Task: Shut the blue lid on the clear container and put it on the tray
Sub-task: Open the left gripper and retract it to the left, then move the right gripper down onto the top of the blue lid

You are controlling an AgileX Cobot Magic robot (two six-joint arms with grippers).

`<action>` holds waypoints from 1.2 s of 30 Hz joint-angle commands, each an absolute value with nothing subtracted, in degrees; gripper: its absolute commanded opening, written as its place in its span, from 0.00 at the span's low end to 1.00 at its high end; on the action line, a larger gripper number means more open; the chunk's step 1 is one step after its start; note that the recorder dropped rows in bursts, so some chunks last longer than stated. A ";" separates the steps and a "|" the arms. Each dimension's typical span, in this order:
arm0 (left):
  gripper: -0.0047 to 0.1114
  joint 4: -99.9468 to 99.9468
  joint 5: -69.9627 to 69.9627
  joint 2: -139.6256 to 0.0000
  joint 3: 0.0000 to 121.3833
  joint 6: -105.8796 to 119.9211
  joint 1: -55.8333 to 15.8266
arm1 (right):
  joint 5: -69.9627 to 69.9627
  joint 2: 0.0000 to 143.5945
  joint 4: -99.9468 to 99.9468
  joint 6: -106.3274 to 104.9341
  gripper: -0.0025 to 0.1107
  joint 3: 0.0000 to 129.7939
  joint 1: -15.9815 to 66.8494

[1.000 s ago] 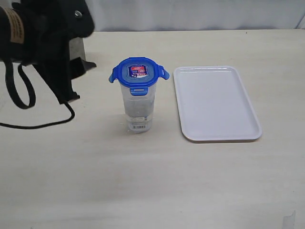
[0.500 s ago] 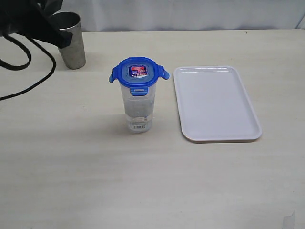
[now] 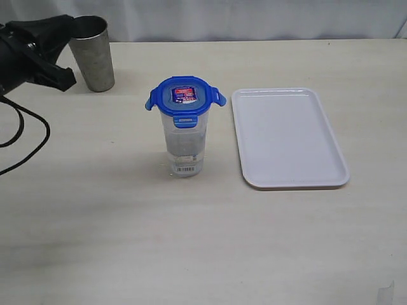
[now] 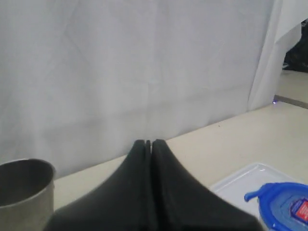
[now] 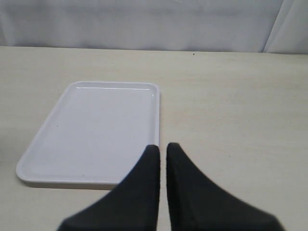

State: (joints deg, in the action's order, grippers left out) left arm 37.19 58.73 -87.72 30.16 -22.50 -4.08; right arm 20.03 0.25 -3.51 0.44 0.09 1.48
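Blue lid [image 3: 184, 96] is seen seated on the clear container [image 3: 185, 149], which stands upright on the table [image 3: 191, 241] just beside the tray [image 3: 289, 136], not on it. Two side flaps [image 3: 219, 99] are splayed outward, so the lid could come off if the container were lifted by it. Both the left gripper [image 4: 150, 143] and right gripper [image 5: 162, 147] are pinched together, empty. The tall container could be toppled by an off-centre push.

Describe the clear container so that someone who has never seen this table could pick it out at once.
On the pale table, find the white tray; in the exterior view the clear container stands upright just left of it, not touching. Unlike the grey metal cup at the far left, it is see-through and wears a blue lid.
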 commanded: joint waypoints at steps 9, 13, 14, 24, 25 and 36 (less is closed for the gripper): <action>0.04 39.67 56.12 -93.70 29.92 -14.96 -3.28 | -2.30 0.00 -9.53 -0.42 0.07 0.00 1.38; 0.04 37.04 56.99 -95.39 29.92 -13.85 -3.28 | -18.34 0.00 -2.73 3.69 0.07 0.00 1.46; 0.04 37.04 57.13 -95.70 29.92 -13.84 -3.28 | -21.92 0.00 -1.68 7.57 0.07 0.00 1.46; 0.04 38.66 58.10 -96.60 28.04 -13.87 -3.28 | -24.75 10.56 -31.06 43.50 0.07 14.42 1.46; 0.04 38.95 58.10 -96.70 28.04 -13.98 -3.28 | -23.31 13.34 -34.32 45.78 0.07 16.82 1.46; 0.04 38.95 57.98 -96.83 28.04 -14.45 -3.42 | 20.54 54.67 -57.89 50.48 0.07 51.29 1.46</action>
